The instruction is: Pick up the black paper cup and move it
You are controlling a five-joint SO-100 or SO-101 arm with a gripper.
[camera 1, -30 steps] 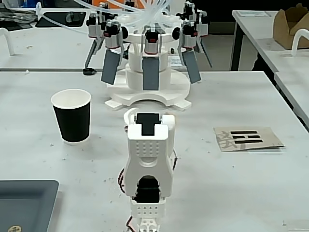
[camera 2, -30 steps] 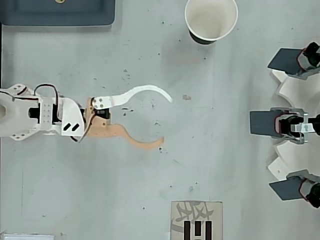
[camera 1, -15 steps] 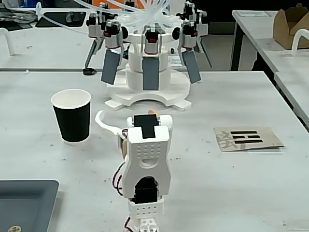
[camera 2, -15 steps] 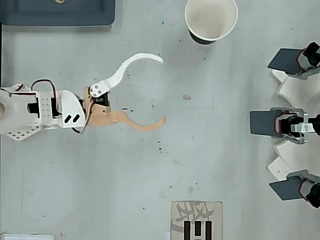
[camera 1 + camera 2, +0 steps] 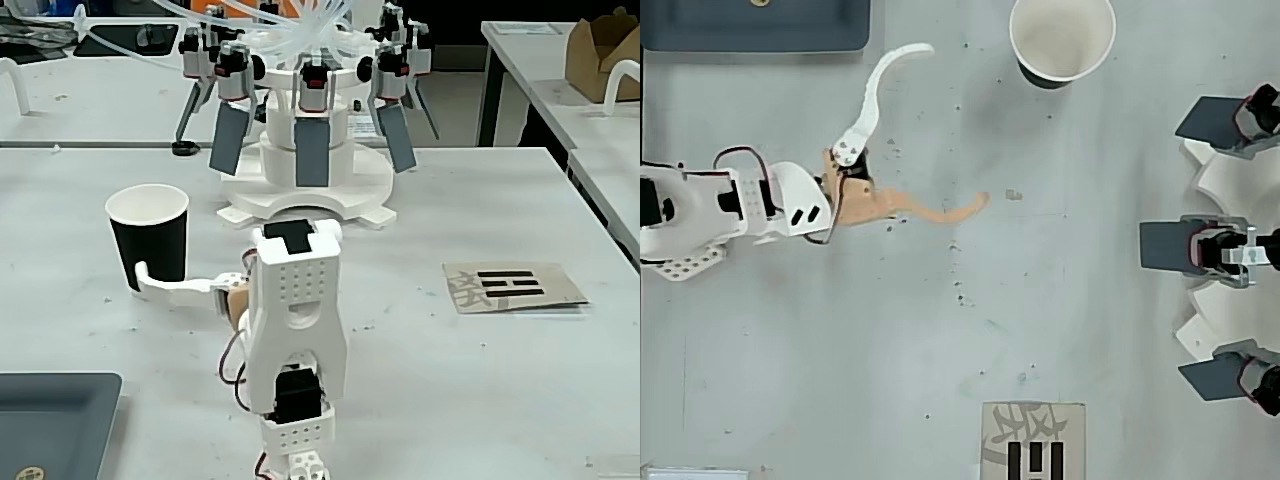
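Your end effector (image 5: 958, 122) is spread wide and holds nothing, its white finger (image 5: 876, 90) and tan finger (image 5: 930, 210) splayed toward the black paper cup (image 5: 150, 240), likely so the cup can pass between them. In the fixed view the cup stands upright at the left of the tabletop (image 5: 420, 370), black-walled, white inside, white rim, and looks empty.

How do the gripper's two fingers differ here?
In the overhead view, the white finger swings wide toward the black paper cup, its tip short of it; the tan finger points straight ahead over bare table. White is thinner and more curved. Both taper from the same gripper, open.
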